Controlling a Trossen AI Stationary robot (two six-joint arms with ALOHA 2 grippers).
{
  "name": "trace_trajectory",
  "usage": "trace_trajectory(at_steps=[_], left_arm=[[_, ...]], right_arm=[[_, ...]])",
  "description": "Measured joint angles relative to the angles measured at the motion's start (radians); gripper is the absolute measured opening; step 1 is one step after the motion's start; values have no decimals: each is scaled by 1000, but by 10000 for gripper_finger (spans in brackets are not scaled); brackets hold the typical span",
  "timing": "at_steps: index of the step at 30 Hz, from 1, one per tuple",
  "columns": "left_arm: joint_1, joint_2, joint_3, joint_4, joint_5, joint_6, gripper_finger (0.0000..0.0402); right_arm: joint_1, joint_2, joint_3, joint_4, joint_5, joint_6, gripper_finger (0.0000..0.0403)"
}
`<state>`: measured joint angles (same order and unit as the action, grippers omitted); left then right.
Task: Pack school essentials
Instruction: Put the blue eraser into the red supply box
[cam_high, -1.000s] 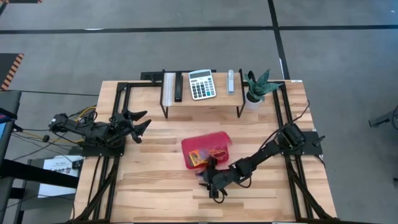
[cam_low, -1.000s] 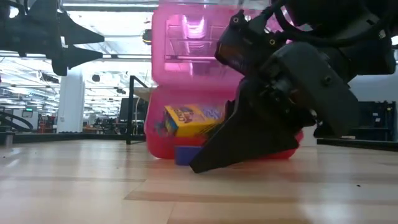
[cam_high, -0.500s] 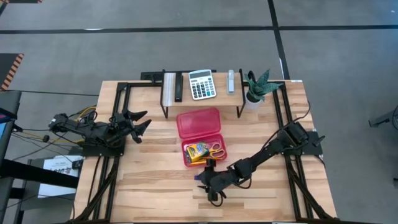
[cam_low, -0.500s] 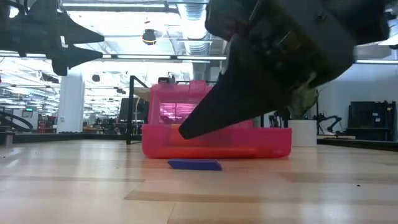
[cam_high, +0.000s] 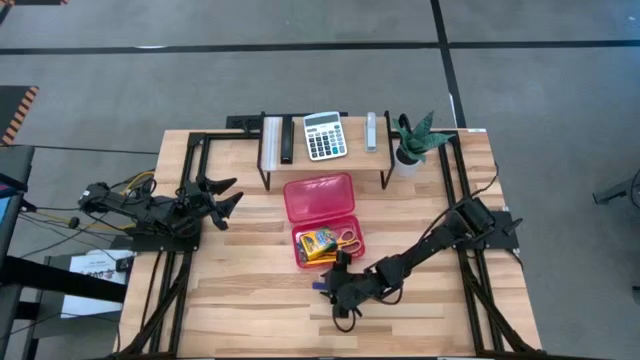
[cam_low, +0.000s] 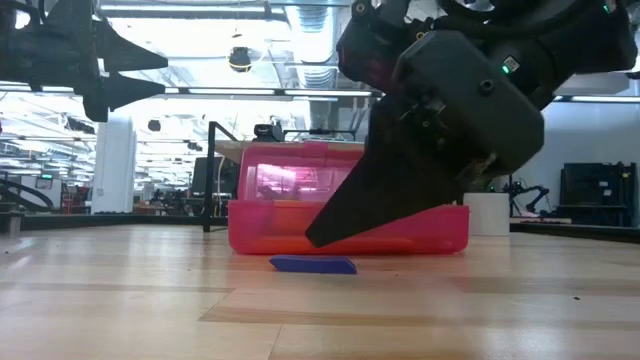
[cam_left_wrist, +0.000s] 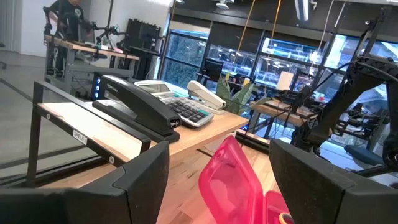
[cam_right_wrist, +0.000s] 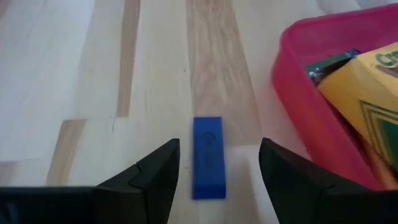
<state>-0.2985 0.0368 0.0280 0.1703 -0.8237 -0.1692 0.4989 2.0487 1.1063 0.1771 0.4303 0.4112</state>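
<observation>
The red translucent case (cam_high: 326, 243) lies open on the table, its lid (cam_high: 320, 197) leaning back on the far side of the base. The yellow-green crayon box (cam_high: 318, 243) and the yellow-handled scissors (cam_high: 348, 240) lie in the base; I cannot make out the pencils. The tiny blue eraser (cam_right_wrist: 208, 157) lies flat on the table just in front of the case's near wall (cam_low: 348, 232). My right gripper (cam_right_wrist: 219, 180) is open and hovers over the eraser (cam_low: 312, 265), one finger on either side, touching nothing. My left gripper (cam_high: 225, 195) is open and waits at the table's left.
A raised shelf (cam_high: 325, 160) along the far edge carries a grey calculator (cam_high: 325, 135), a black stapler (cam_high: 286, 140) and a small silver stapler (cam_high: 371, 130). A potted plant (cam_high: 412, 142) stands at the far right. Bare wood lies left of and in front of the case.
The case's lid swung from upright over to the far side and now leans back behind the base. My right gripper rose from the table beside the case, then came down a little over the blue eraser. The eraser has moved and now lies flat on the table.
</observation>
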Motion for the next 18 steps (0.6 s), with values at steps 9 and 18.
trace_trajectory(at_steps=[9,18], left_arm=[[0,0,0,0,0,0,263],[0,0,0,1,-1,0,263]], right_arm=[[14,91,2,122,32,14,236],[30,93,2,103,33,68,89]])
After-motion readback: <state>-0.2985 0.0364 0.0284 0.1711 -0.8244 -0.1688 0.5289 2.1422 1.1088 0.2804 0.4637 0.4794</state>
